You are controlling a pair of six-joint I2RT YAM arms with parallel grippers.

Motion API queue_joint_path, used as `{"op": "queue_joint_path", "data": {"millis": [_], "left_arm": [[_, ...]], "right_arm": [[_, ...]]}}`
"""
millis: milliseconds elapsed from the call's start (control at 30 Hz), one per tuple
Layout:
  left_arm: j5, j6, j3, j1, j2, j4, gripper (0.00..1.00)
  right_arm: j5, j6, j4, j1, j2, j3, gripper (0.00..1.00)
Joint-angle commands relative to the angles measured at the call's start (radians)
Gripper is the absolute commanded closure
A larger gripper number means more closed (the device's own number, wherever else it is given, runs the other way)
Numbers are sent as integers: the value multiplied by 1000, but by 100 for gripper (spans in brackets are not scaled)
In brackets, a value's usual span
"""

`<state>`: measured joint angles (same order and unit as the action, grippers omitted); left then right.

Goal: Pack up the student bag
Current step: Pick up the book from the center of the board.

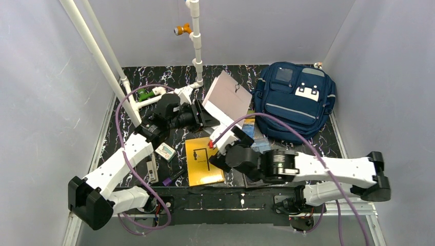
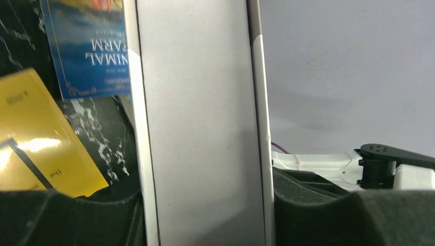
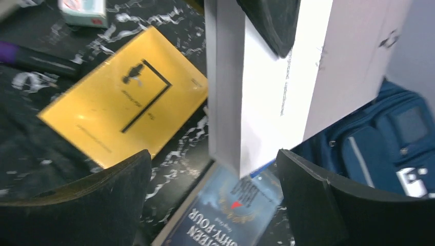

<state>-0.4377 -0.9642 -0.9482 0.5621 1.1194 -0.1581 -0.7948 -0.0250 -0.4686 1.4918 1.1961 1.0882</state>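
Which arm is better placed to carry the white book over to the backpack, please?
Left. The left gripper is clamped on the raised white book, while the right gripper stands open around its lower corner. The backpack lies far right, so the reach may be long.

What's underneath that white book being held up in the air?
A blue paperback lies flat on the black marbled table, right below the lower corner of the white book. Its title's end, "-FOUR", shows; part of its cover is hidden by the white book.

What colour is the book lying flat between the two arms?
The book is yellow with a black line design, clearest in the right wrist view.
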Motion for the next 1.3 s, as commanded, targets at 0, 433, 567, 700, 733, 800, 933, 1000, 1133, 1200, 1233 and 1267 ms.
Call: {"op": "queue_joint_path", "data": {"millis": [0,433,567,700,733,800,933,1000,1133,1200,1233,1267], "left_arm": [[23,224,-127,-10,41,-64,88],[-213,146,-96,-40,86,141,88],[-242,60,-76,-42,93,213,89],[-278,33,-95,-42,110,212,90],[-287,19,-101,-42,117,213,90],[-306,-15,-108,-42,132,223,91],[-353,-102,-88,-41,149,309,93],[-373,-172,-62,-41,153,387,93],[-407,-278,-33,-41,170,542,94],[-406,-279,-29,-40,165,549,95],[-407,-280,-24,-40,162,550,96],[-409,-279,-21,-40,159,550,96]], "right_arm": [[51,257,-151,1,-133,74,2],[914,361,-101,-1086,-151,41,2],[1507,689,386,-1393,-167,-211,2],[1656,1445,1468,-1481,-158,-593,1],[1655,1494,1525,-1481,-136,-613,2],[1642,1540,1577,-1481,-117,-626,2],[1599,1565,1601,-1481,-120,-618,2],[1587,1528,1514,-1480,-134,-589,2],[1602,1456,1294,-1481,-144,-533,2],[1608,1448,1240,-1481,-178,-538,2],[1597,1414,1175,-1481,-206,-540,2],[1576,1383,1103,-1481,-234,-541,2]]}}
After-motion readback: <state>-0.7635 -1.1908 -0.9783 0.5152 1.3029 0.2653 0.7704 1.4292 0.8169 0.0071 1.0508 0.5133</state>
